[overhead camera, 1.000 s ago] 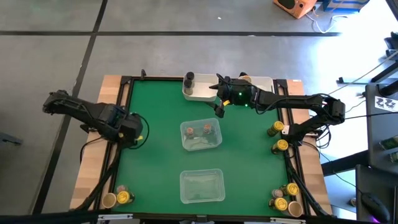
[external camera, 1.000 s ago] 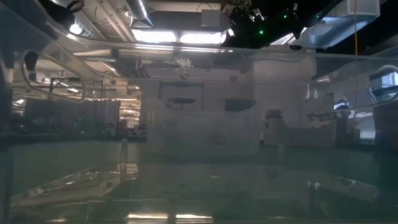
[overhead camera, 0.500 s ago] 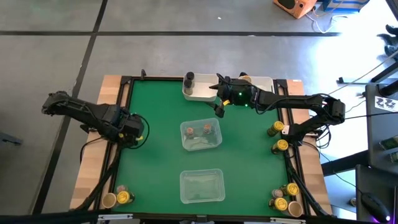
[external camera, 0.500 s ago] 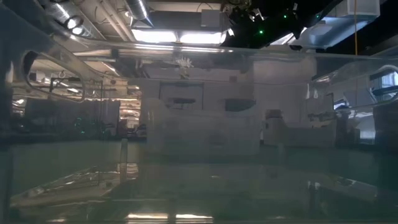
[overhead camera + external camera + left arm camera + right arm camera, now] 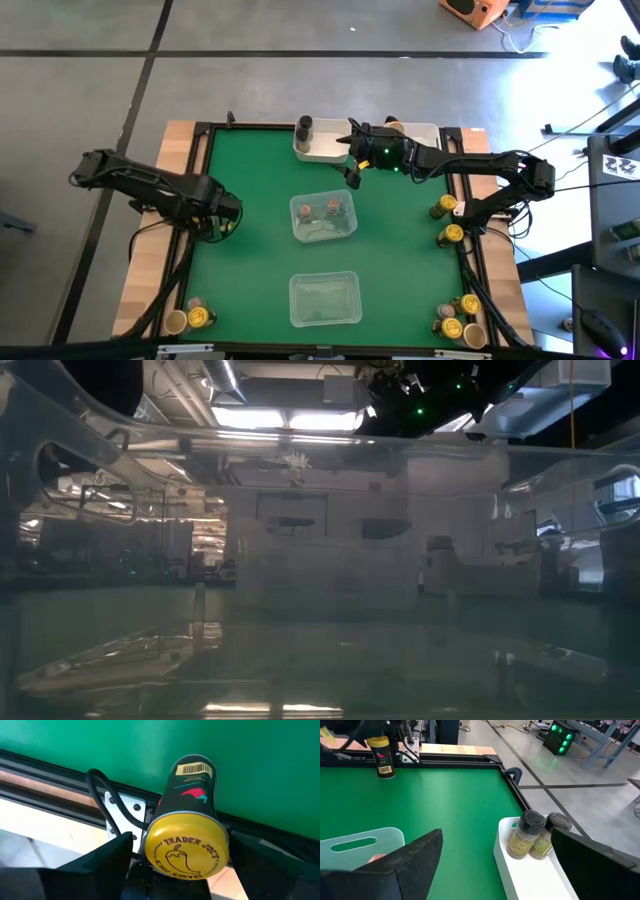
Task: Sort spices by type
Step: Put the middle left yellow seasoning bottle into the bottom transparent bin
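- The left gripper (image 5: 226, 215) clasps a yellow-lidded jar (image 5: 186, 832) between its fingers, over the green mat (image 5: 250, 270) near the table's left rail (a pepper emblem shows on the lid).
- The right gripper (image 5: 350, 175) hangs with jaws spread wide and empty, a clear tray (image 5: 322, 217) holding two reddish-topped jars (image 5: 318, 209) just below it on the mat.
- Beside that gripper, a white bin (image 5: 530, 870) holds two dark-lidded jars (image 5: 524, 834).
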